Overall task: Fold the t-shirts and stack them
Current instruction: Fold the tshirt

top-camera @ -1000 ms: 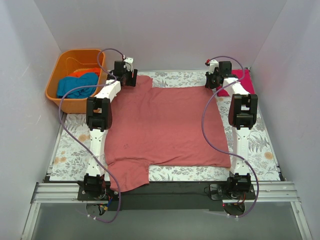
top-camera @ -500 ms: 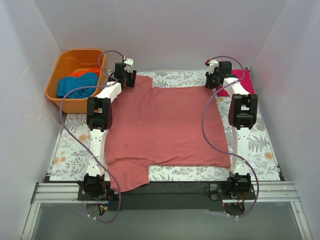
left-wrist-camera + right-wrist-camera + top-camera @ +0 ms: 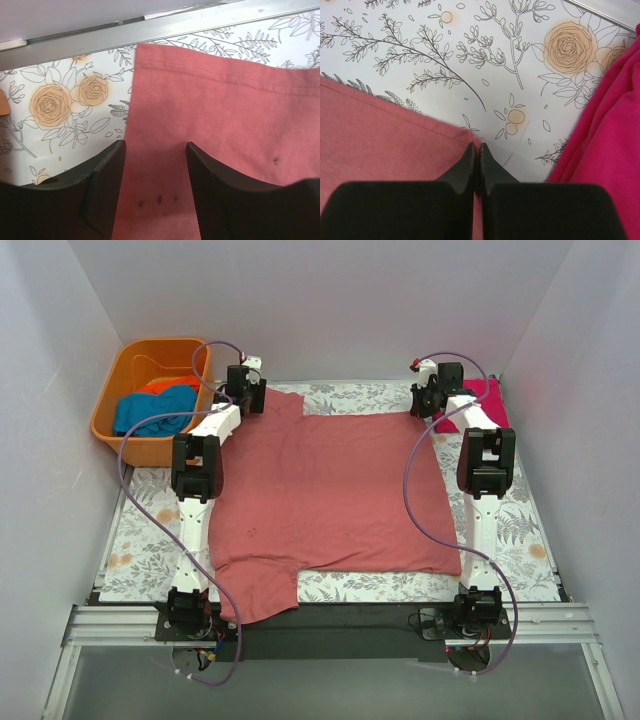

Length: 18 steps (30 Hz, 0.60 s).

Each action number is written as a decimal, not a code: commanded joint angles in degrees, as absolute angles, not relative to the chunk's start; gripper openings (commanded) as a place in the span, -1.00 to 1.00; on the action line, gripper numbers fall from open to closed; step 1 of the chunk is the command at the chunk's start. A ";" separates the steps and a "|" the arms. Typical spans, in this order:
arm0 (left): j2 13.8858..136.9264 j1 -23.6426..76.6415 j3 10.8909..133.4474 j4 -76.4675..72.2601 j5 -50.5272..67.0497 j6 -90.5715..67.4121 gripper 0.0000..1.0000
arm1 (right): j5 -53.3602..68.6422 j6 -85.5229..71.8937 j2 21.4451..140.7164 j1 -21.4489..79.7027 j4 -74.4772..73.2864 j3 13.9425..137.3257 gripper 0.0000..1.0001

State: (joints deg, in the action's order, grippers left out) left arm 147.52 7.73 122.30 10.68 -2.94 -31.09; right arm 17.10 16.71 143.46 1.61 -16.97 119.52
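Left gripper (image 3: 155, 146) has edged leftward above the brick-red t-shirt (image 3: 330, 490), jaws apart.

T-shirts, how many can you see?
4. The brick-red shirt lies spread on the table, the pink shirt sits at the far right corner, and the teal shirt and orange shirt are in the orange tub. More could be hidden underneath them.

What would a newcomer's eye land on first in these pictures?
The big brick-red t-shirt spread flat over the floral table dominates. At its far corners are the left gripper, jaws open, and the right gripper, jaws shut. An orange tub sits far left, a magenta t-shirt far right.
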 commanded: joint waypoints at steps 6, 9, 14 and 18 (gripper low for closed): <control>141.94 7.38 123.75 9.05 -5.97 -31.20 0.00 | 16.88 17.67 143.44 1.49 -21.09 118.21 -0.97; 142.29 7.38 122.96 9.23 -6.77 -30.67 -0.01 | 16.87 17.75 143.35 1.49 -21.09 118.21 -0.97; 142.82 7.29 121.81 11.16 -6.33 -32.51 -0.02 | 17.05 17.75 143.26 1.49 -21.01 118.21 -0.97; 145.02 7.21 123.92 16.85 -6.15 -34.79 -0.03 | 17.23 17.84 143.09 1.49 -21.01 118.39 -0.97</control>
State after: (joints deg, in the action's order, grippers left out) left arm 147.52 7.60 122.37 11.86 -5.50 -32.60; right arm 17.47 16.91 143.44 1.61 -16.93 119.48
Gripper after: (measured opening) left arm 0.489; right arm 0.036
